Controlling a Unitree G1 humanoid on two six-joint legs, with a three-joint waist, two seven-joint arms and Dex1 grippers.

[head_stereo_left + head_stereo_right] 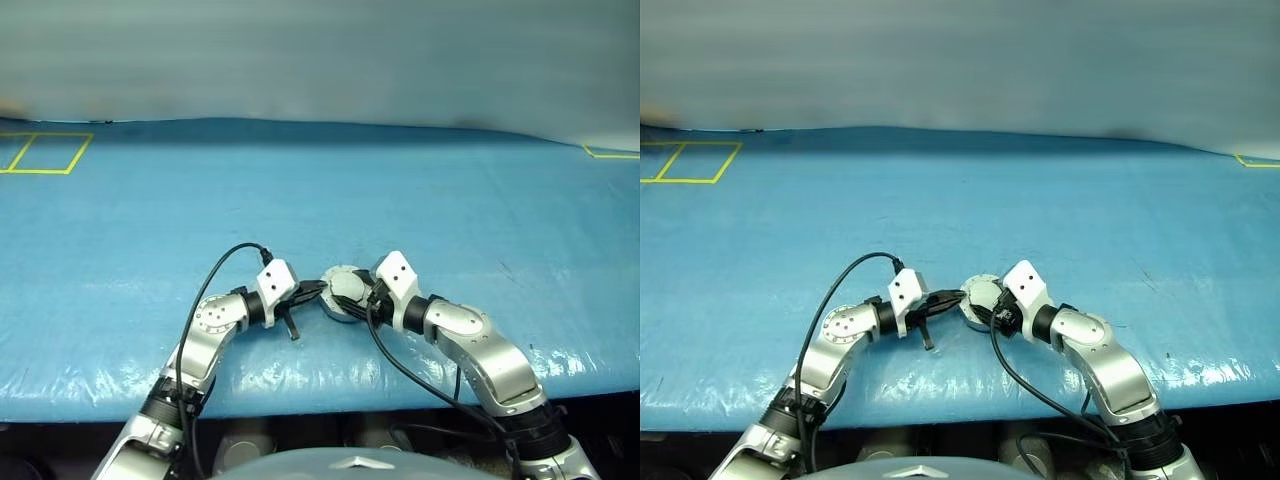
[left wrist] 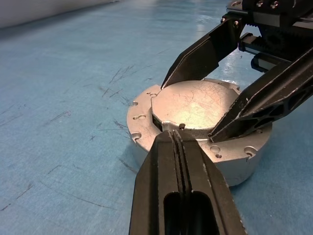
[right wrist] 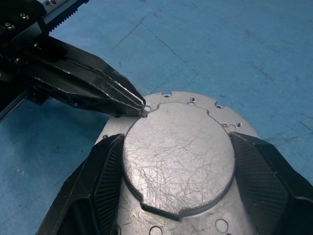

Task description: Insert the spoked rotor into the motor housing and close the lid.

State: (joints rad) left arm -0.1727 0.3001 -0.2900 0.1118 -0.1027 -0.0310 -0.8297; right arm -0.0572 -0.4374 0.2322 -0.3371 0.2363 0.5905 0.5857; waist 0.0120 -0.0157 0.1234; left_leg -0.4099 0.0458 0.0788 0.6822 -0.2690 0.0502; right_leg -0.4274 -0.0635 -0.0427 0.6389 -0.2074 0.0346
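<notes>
Housing [image 2: 234, 169] sat on the blue mat [image 1: 420, 200], close to the mat's near edge, and you had both arms meeting over it. Its lid [image 3: 178, 152] lay flat on top, plain grey side up, with the raised centre circle facing the cameras, so you saw the case closed. No rotor or copper ring could be seen from any view with the lid down.

Your right gripper [image 3: 178, 161] reached the housing from its right side, and its two fingers [image 3: 93, 188] stood apart, one on either side of the lid's raised circle. They sat right at the circle's edge; whether they pressed it or merely framed it, you could not tell from these views.

Your left gripper [image 2: 177, 139] came at the housing from its left side with its fingers pressed together, nothing between them. The joined tip rested at the rim of the raised circle, by a small notch in the lid's edge, opposite where the right arm came in. In the right wrist view the same closed tip [image 3: 139, 105] touched the lid at the circle's far edge.

Beyond the housing, the mat ran back bare and scratched, with yellow tape squares [image 1: 40, 152] at its far left corner, well apart from the housing.
</notes>
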